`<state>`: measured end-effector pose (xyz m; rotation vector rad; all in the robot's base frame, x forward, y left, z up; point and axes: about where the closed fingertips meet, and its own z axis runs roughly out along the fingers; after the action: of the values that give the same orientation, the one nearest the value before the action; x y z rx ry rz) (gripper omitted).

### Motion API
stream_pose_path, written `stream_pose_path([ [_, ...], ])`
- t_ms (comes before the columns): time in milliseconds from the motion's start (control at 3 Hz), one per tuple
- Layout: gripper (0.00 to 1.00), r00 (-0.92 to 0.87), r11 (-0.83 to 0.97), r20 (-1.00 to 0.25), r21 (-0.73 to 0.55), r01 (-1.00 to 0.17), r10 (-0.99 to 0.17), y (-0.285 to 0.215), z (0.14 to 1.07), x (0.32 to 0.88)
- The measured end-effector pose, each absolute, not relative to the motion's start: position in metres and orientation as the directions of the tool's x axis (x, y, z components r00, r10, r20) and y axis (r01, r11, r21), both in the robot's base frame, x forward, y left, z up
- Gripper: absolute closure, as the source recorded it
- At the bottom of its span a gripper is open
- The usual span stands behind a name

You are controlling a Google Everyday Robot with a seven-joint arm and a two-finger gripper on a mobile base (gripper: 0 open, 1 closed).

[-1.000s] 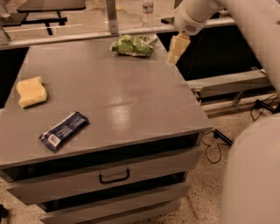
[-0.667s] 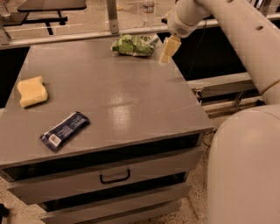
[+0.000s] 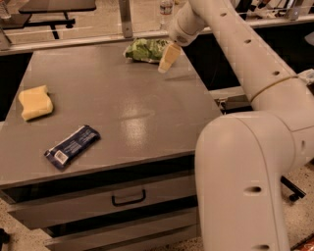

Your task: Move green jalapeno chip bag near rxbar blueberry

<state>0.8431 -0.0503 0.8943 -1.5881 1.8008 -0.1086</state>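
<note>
The green jalapeno chip bag (image 3: pixel 145 50) lies at the far edge of the grey table (image 3: pixel 127 103), bright green and wrinkly. The rxbar blueberry (image 3: pixel 72 146) lies flat near the table's front left, dark navy with a white label at its lower end. My gripper (image 3: pixel 168 59) hangs from the white arm just right of the chip bag, its tip right beside the bag's right end, a little above the tabletop.
A yellow sponge (image 3: pixel 35 102) sits at the table's left edge. Drawers with a dark handle (image 3: pixel 128 198) are below the tabletop. The robot's large white body (image 3: pixel 245 186) fills the right foreground. A rail and water bottle (image 3: pixel 166 7) stand behind the table.
The gripper has moved left and down along the far edge, from right of the table corner to right beside the chip bag. The bag, bar and sponge have not moved.
</note>
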Motion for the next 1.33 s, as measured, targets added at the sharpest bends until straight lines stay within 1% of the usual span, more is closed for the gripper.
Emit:
stream_pose_path([
  [333,0.23,0.006,0.261,-0.484,-0.483,-0.836,-0.875,-0.034,0.880,0.858],
  [667,0.47,-0.027,0.295,-0.509,-0.454,-0.841,-0.860,-0.033,0.867,0.866],
  [1000,0.79,-0.043,0.310,-0.528,-0.430,-0.848,-0.848,-0.037,0.863,0.864],
  [1333,0.99,-0.032,0.299,-0.536,-0.420,-0.857,-0.843,-0.041,0.869,0.856],
])
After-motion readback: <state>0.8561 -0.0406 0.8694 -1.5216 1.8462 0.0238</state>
